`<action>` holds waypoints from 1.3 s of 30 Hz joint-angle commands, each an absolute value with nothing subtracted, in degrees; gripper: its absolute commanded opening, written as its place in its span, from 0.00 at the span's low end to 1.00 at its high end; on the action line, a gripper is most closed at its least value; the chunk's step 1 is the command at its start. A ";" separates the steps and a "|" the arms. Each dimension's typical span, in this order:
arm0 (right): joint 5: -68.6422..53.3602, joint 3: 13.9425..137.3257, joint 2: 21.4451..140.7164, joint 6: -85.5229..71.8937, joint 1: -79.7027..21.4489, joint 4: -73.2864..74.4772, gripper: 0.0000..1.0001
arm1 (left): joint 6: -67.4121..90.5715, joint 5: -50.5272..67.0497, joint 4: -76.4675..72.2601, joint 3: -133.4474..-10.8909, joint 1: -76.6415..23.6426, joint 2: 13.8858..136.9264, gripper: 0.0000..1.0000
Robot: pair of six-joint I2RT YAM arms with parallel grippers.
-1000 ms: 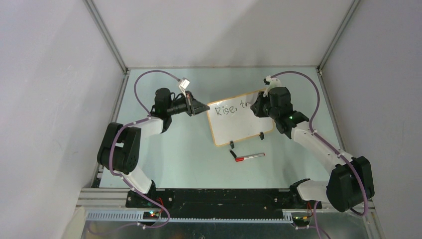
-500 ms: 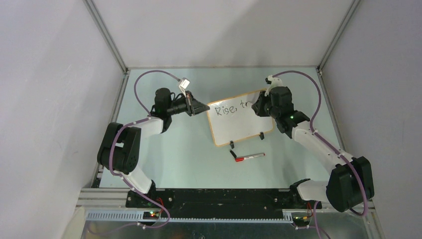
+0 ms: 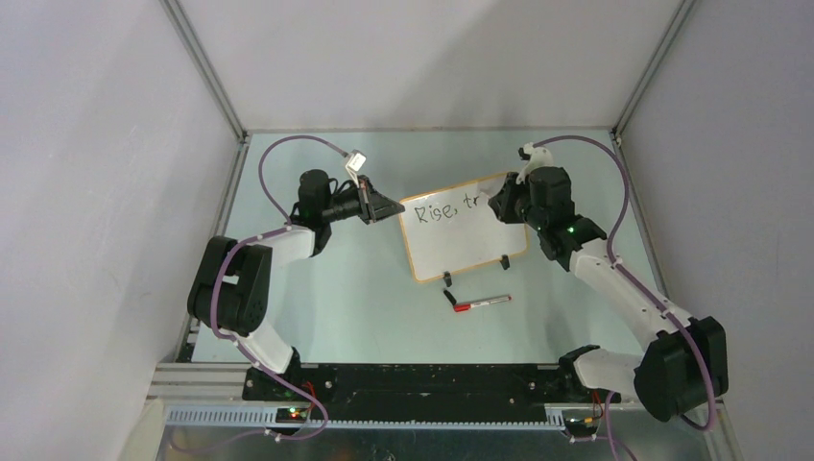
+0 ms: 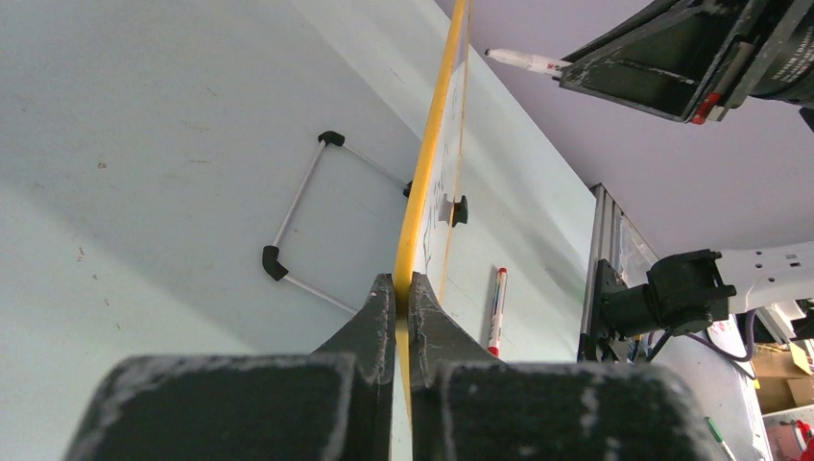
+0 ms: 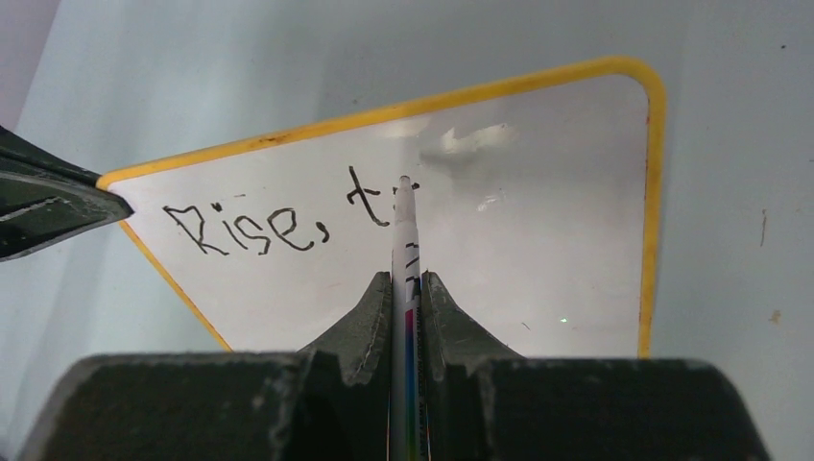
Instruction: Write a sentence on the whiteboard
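Observation:
The whiteboard [image 3: 466, 235] with its thin orange frame stands tilted in the middle of the table on black clip feet. Black marker writing [image 5: 259, 229] on it reads "Rise, t" plus a partial letter. My left gripper [image 3: 395, 207] is shut on the board's left frame edge [image 4: 415, 230]. My right gripper [image 3: 498, 200] is shut on a white marker [image 5: 405, 240], whose tip is lifted off the board surface just right of the "t". In the left wrist view the marker [image 4: 523, 61] pokes out of the right gripper at the top.
A second marker with a red cap [image 3: 482, 303] lies on the table in front of the board, and shows in the left wrist view [image 4: 497, 309]. A wire stand leg with black corners [image 4: 299, 206] sticks out behind the board. Grey walls enclose the table.
My right arm has moved up slightly with the marker. The left gripper and the board have not moved.

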State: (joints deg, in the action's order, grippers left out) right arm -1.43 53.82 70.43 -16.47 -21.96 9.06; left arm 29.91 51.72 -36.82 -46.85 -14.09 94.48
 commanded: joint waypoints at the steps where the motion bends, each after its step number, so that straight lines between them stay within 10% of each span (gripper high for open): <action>1: -1.00 56.15 67.69 -15.64 -21.79 9.35 0.00 | 27.82 52.17 -36.93 -47.71 -13.66 92.22 0.03; 39: 1.07 54.21 70.07 -15.44 -20.97 8.15 0.00 | 27.60 51.95 -36.40 -47.80 -13.70 92.12 0.02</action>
State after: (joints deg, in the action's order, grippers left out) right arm 1.02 53.82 70.94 -16.21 -21.19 9.61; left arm 29.89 51.72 -36.73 -46.85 -14.11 94.45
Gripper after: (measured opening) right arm 0.154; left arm 0.025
